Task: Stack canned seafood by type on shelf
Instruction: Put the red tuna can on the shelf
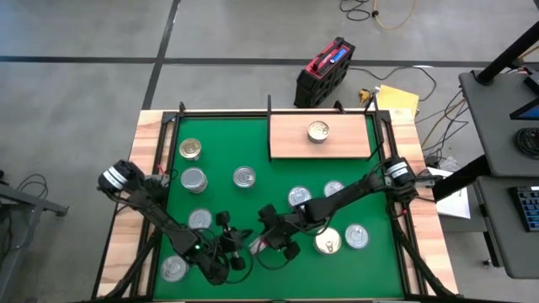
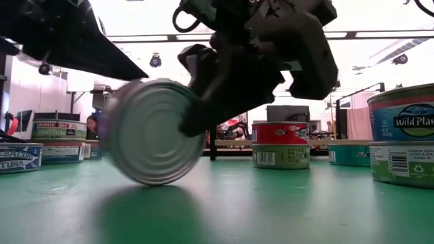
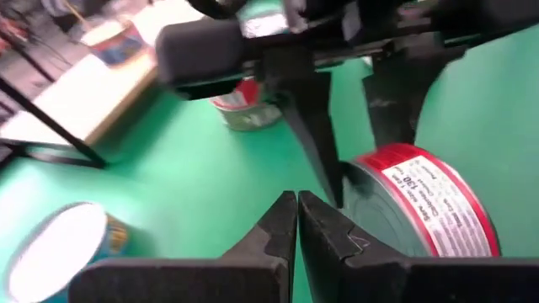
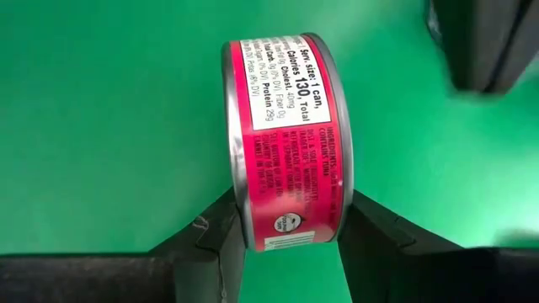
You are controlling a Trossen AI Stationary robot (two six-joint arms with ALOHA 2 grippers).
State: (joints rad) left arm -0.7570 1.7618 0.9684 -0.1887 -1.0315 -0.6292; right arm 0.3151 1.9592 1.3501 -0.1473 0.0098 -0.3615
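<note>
The right gripper (image 4: pixel 286 223) has its two dark fingers clamped on the flat faces of a short round tin with a red paper label (image 4: pixel 290 135), one finger on each side, so the tin stands on edge between the jaws with its printed side wall facing up toward the wrist. From table height that same tin (image 2: pixel 152 132) shows its ribbed silvery end, tipped up on its rim on the large green mat (image 2: pixel 224 210), the gripper (image 2: pixel 203 102) pressed against its right face.

Just in front of those jaws sits the left gripper (image 3: pixel 297 227), fingers pinched tight together with nothing between them, tips pointing at the red tin (image 3: pixel 421 210) and close to it. From above, both grippers (image 1: pixel 232 252) (image 1: pixel 274 240) meet low on the mat, near its front edge.

Beyond the jaws, well apart from them, the pale rectangular wooden board (image 1: pixel 320 139) lies at the far edge of the mat with one gold-lidded tin (image 1: pixel 317 130) on it. The other small round silver-lidded tins (image 1: pixel 244 177) are scattered flat across the mat on both sides of the arms.
</note>
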